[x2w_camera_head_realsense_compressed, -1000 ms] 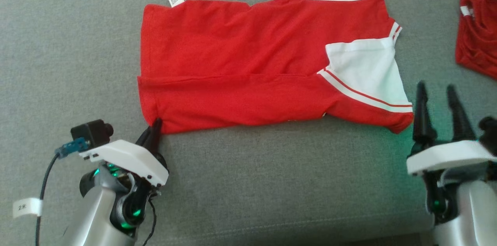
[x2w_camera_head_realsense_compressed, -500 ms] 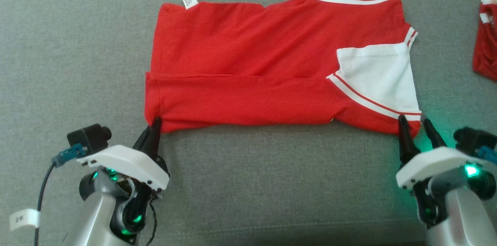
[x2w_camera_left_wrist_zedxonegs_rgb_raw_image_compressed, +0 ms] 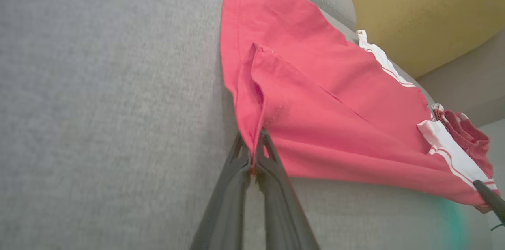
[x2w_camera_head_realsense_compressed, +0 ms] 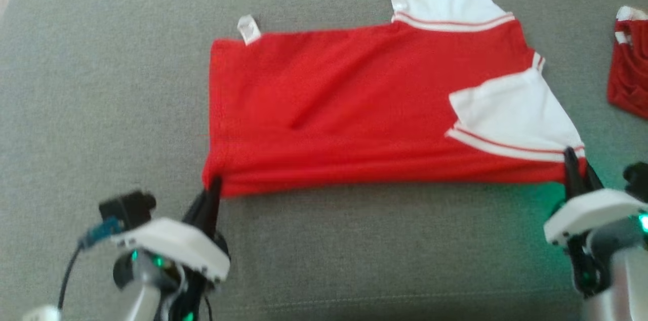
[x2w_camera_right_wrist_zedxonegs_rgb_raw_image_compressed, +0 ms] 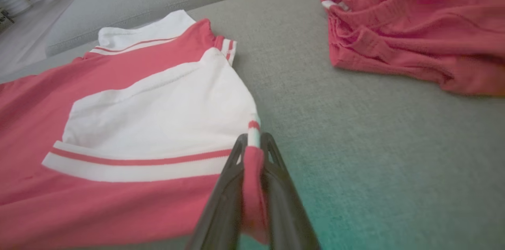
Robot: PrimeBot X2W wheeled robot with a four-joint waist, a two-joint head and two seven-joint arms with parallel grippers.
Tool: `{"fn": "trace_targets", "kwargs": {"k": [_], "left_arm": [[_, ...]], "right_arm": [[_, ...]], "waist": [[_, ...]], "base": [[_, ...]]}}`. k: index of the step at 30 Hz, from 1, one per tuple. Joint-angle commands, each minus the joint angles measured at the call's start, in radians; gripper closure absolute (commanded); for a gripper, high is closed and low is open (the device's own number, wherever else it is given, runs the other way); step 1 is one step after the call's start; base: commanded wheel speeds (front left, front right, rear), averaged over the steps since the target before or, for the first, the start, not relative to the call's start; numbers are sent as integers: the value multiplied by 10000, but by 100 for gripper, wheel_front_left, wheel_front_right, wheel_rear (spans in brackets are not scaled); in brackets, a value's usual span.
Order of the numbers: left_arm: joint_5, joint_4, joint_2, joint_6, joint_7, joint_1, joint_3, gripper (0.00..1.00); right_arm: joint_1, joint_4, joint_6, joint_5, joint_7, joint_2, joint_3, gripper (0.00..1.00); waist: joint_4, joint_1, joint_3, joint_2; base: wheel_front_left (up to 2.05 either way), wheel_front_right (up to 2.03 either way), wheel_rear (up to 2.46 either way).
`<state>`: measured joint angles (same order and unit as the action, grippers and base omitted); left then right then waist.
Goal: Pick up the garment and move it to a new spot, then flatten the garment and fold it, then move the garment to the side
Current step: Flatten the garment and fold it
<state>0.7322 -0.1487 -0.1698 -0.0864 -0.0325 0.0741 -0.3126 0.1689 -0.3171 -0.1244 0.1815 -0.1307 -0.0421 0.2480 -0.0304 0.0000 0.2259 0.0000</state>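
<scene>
A: Where is the garment?

B: The garment (x2w_camera_head_realsense_compressed: 354, 108) lies spread over the middle of the sofa (x2w_camera_head_realsense_compressed: 101, 83). It is red with white sleeves, and its long side runs along the sofa's near edge. A label (x2w_camera_head_realsense_compressed: 248, 27) sticks out at its far left corner. One white sleeve (x2w_camera_head_realsense_compressed: 511, 108) lies over the red body at the right end.

A: And the grippers?

B: The left gripper (x2w_camera_head_realsense_compressed: 212, 189) is pinched tight on the garment's near left corner. In the left wrist view the hem is caught between its closed fingers (x2w_camera_left_wrist_zedxonegs_rgb_raw_image_compressed: 276, 187). The right gripper (x2w_camera_head_realsense_compressed: 576, 166) is clamped the same way on the near right corner, with cloth squeezed between the fingers. The near edge hangs a little raised and taut between the two.

A: Which step is this?

B: Folding, I judge. The garment looks flat, the left wrist view shows a doubled layer at the near corner, and both near corners are held as for a fold. The next move calls for letting go of both corners and drawing the empty grippers back. The sleeve must not slide out.

A: Is anything in the way?

B: A crumpled red pile (x2w_camera_head_realsense_compressed: 628, 73) sits by the sofa's right edge, near the right gripper but apart from the garment. The right arm should avoid swinging outward into it.
</scene>
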Motion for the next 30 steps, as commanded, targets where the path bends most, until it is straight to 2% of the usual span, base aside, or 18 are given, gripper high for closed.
{"fn": "trace_targets", "kwargs": {"k": [1, 9, 10, 11, 12, 13, 16, 23, 30], "left_arm": [[-26, 531, -268, -109, 50, -212, 373, 100], [130, 1516, -82, -549, -160, -1865, 42, 100], [100, 1527, -76, -579, -148, -1926, 9, 94], [64, 1519, -74, -601, -130, -1958, -20, 60], [48, 1510, -70, -614, -116, -1975, -38, 0], [46, 1505, -62, -627, -110, -1982, -44, 0], [-38, 1592, -219, -672, -100, -1924, 33, 0], [-432, 1987, -1118, -725, -300, -1269, 455, 0], [-1088, 1473, -2334, -206, -1409, 1269, 385, 0]], "right_arm": [[-297, 577, -63, -56, -142, -81, 1, 100], [-1731, 1825, -63, 248, -728, -81, 100, 100], [-1871, 1910, -63, 301, -740, -81, 104, 100], [-1994, 1982, -63, 350, -744, -81, 119, 78], [-2102, 2041, -63, 397, -753, -81, 134, 51], [-2189, 2104, -63, 440, -747, -81, 144, 0], [-2385, 2332, -63, 531, -704, -81, 172, 0], [-2348, 3142, -63, 496, -459, -81, 213, 0], [-1473, 3766, -63, 230, -561, -81, -661, 0]], "waist": [[-28, 0, -36, 0], [6, 0, -134, 0], [15, 0, -141, 0], [18, 0, -153, 0], [13, 0, -161, 0], [-2, 0, -169, 0], [-69, 0, -144, 0], [-239, 0, -24, 0], [-345, 0, 496, 0]], "base": [[0, 0, 0], [0, 0, 0], [0, 0, 0], [0, 0, 0], [0, 0, 0], [0, 0, 0], [0, 0, 0], [0, 0, 0], [0, 0, 0]]}}
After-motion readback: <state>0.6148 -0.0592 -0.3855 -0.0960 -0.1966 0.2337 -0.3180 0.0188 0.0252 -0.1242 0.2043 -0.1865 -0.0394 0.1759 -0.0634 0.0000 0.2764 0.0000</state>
